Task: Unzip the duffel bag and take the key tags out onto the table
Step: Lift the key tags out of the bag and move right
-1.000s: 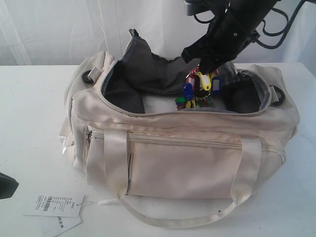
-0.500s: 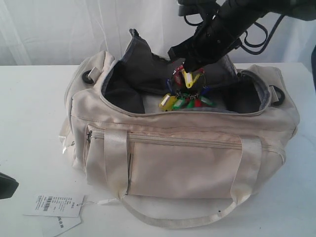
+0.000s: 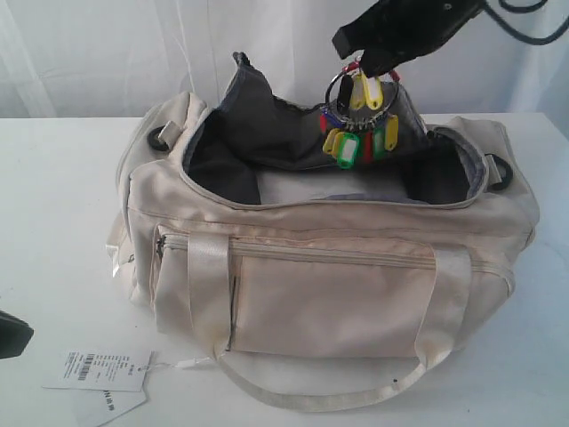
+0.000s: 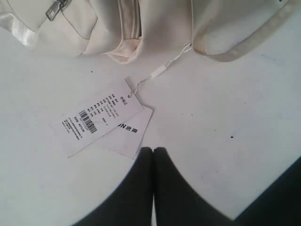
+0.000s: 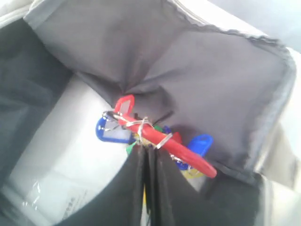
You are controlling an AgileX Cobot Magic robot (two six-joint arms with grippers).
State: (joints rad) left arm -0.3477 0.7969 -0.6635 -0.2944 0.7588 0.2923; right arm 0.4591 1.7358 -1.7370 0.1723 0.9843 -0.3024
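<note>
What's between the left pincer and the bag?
White paper price tags on the table, seen in the left wrist view, lie between the left pincer and the duffel bag.

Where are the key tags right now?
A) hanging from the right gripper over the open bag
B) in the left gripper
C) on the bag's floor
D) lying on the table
A: the key tags dangle from the right gripper, shut on their ring, above the unzipped duffel bag.

On the upper paper tag (image 4: 96, 123) a barcode, print unreadable; lower tag (image 4: 129, 134) perhaps reads "N"
</note>
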